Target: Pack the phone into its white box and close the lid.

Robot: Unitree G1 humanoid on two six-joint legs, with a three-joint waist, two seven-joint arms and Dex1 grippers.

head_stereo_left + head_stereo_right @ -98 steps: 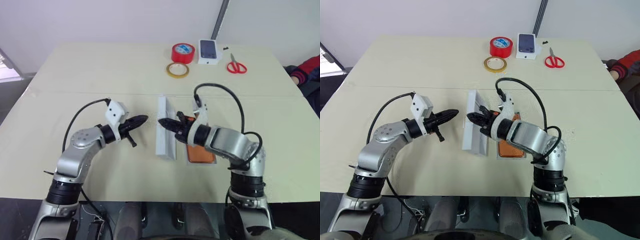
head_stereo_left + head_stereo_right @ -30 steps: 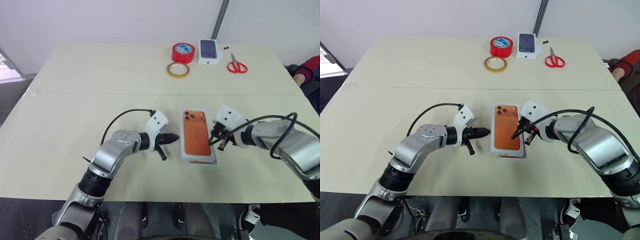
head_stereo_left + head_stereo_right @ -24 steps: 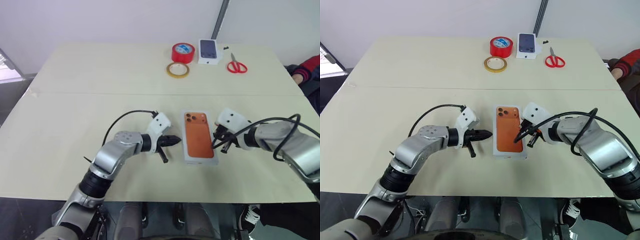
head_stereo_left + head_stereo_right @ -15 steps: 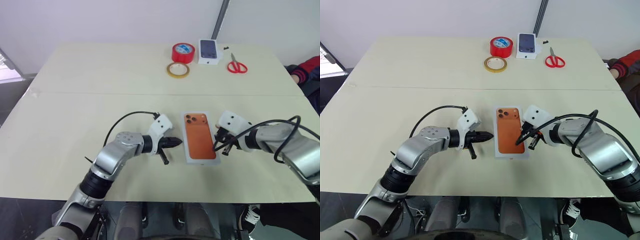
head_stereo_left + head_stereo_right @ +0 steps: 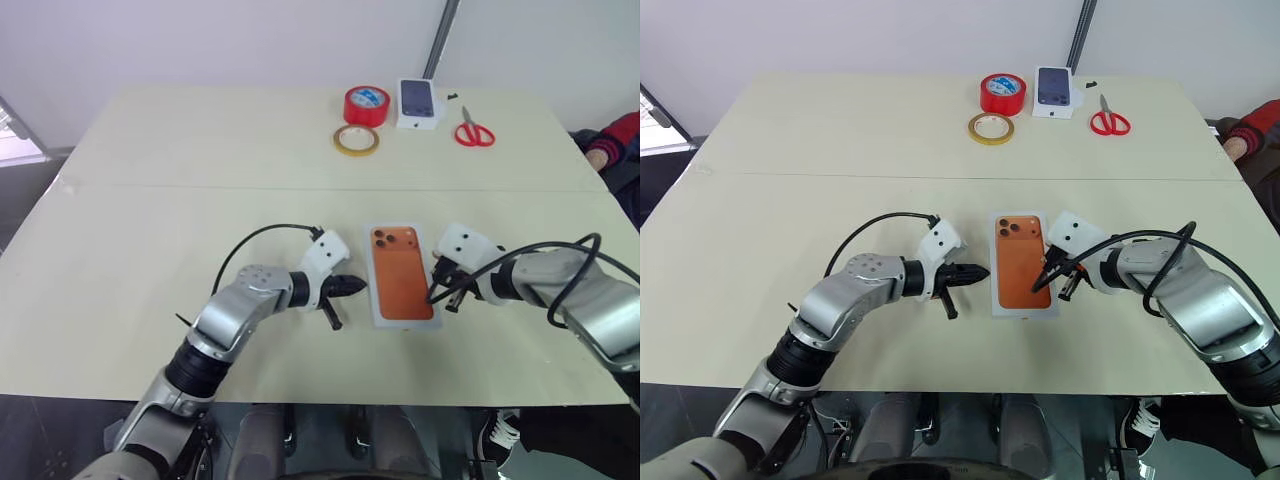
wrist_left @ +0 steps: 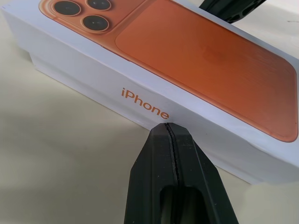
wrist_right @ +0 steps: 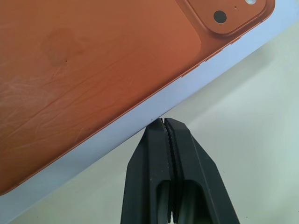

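Observation:
The white box [image 6: 88,77] lies flat in the middle of the table with the lid [image 5: 401,274] on it. The lid's top carries an orange phone picture, and its side reads "iPhone". The phone is hidden under the lid. My left gripper [image 5: 362,287] is shut, and its tip is against the box's left wall [image 6: 168,128]. My right gripper [image 5: 432,295] is also shut. Its tip rests at the lid's right edge [image 7: 163,122]. Neither gripper holds anything.
At the table's far side sit a red tape roll [image 5: 366,105], a yellow tape ring [image 5: 355,140], a small white box with a dark phone picture [image 5: 419,102] and red scissors [image 5: 473,132]. A person's red sleeve [image 5: 618,148] shows at the right edge.
The lid, earlier on edge in my right gripper beside the open box with the phone, now lies flat on it. Both shut grippers have come to the box's sides.

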